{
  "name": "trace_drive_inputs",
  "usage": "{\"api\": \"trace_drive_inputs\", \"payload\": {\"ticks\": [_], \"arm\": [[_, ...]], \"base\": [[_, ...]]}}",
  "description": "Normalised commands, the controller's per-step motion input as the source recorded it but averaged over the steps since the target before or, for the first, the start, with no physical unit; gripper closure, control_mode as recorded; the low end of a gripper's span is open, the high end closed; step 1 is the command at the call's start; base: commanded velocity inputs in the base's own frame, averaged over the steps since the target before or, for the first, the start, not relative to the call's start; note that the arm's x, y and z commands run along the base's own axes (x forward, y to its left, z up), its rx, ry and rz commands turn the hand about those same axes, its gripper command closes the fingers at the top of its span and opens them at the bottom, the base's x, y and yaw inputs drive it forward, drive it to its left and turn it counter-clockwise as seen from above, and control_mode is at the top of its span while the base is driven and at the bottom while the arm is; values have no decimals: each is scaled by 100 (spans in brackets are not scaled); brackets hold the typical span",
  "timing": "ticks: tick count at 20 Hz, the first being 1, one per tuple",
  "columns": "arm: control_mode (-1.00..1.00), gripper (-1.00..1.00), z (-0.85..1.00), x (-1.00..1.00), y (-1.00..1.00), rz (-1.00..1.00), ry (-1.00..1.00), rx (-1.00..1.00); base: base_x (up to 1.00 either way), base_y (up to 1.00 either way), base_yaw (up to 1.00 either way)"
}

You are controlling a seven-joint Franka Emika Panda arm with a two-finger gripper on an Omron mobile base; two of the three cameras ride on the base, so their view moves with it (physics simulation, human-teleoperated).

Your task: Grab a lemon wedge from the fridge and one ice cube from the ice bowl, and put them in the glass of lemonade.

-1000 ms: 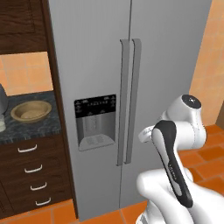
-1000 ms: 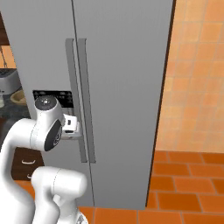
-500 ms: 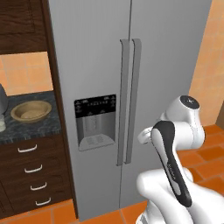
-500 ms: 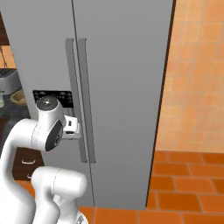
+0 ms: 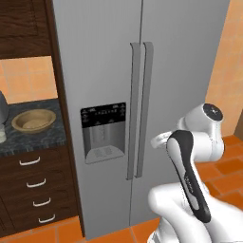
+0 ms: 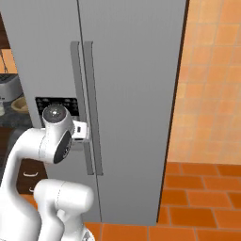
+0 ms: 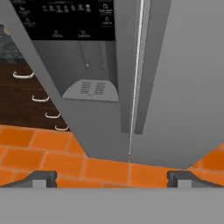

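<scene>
In the left base view the fridge [image 5: 142, 95] stands with both doors closed, its two long handles [image 5: 141, 109] side by side at the centre seam and the black dispenser panel [image 5: 103, 130] set in the left door. The arm [image 5: 190, 161] reaches toward the lower part of those handles, with the hand at their right side; the gripper itself is too hidden behind the wrist to judge here. Well off to the left of the hand, the ice bowl [image 5: 33, 120] sits on the dark surface [image 5: 28, 137], above a stack of wooden drawers [image 5: 35, 190]. In the right base view the hand is close to the left handle at about dispenser height, near the fridge [image 6: 136, 70] front but not clearly touching it; the ice bowl [image 6: 20, 104] shows as a tan edge far to the left, beside a toaster [image 6: 8, 85]. In the hand view the gripper [image 7: 111, 178] has its fingertips [image 7: 41, 178] spread wide apart with nothing between them, looking down the fridge [image 7: 175, 78] seam to the orange tile floor [image 7: 65, 162], with the dispenser tray ahead and to the left.
</scene>
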Motion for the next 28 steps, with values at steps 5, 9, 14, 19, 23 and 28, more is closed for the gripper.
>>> {"api": "trace_drive_inputs", "payload": {"ticks": [5,9,14,19,23,28], "arm": [[-100,-100,17,70,-14,0,-22,9],[-100,-100,11,60,-13,0,0,7],[-100,-100,10,77,-5,0,0,9],[-100,-100,53,44,0,0,0,1],[-100,-100,42,62,0,0,-12,0],[-100,-100,34,28,0,-1,-6,0]], "base": [[0,0,0],[0,0,0],[0,0,0],[0,0,0],[0,0,0],[0,0,0]]}}
